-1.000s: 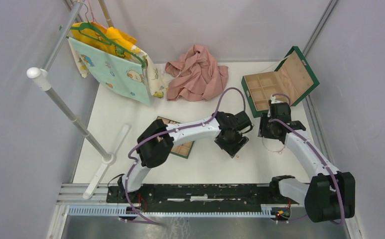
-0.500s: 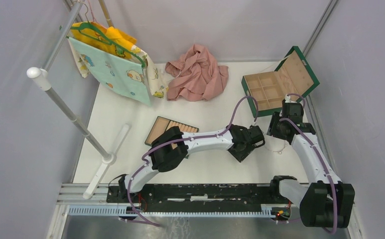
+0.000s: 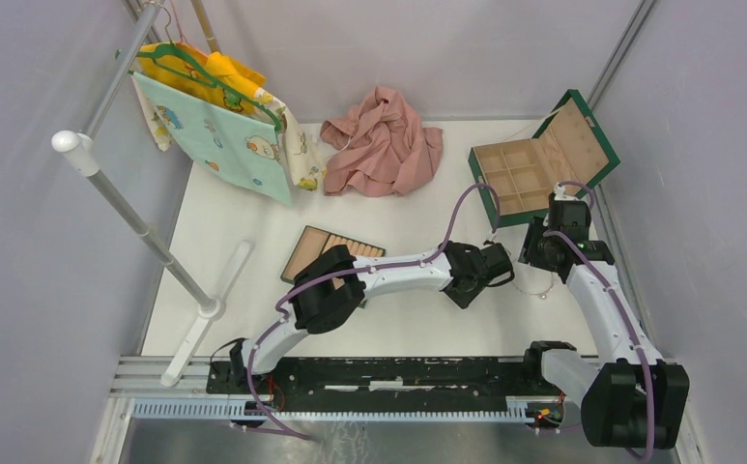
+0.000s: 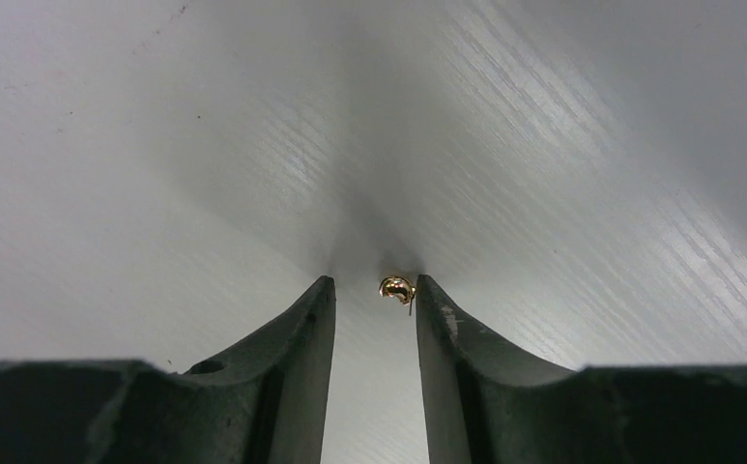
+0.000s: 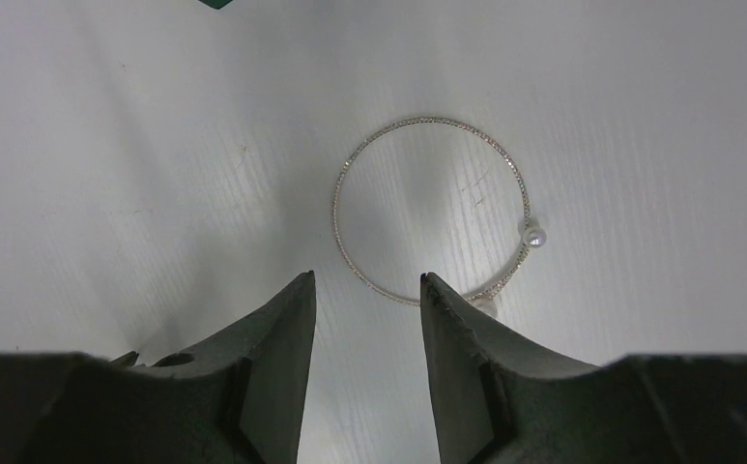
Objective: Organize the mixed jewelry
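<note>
left arm: swung away from the tray (image 3: 313, 242) toward the box (image 3: 543, 159); now low on the tabletop (image 3: 408, 319), just on the near side of the box, beside the right arm.
left end effector (image 4: 374, 280): jaws narrowed over the last second but not yet together. Gold piece (image 4: 397, 288) sits between the tips, tight against the finger on the view's right, with a clear gap on the other side. Not clamped.
right end effector (image 5: 366, 275): gap same as a second ago, jaws apart, nothing held. Shifted right along the box's near side, then parked.
loop (image 5: 425, 120): flat on the tabletop, near side of the box. Tips straddle its near arc; one finger overlaps the wire in the wrist view, contact unclear.
meaning: probably mid-pinch on the gold piece, an early sort step. Loop pick queued, not started.
risk: piece off-centre in the jaws, could skate out as they close.
</note>
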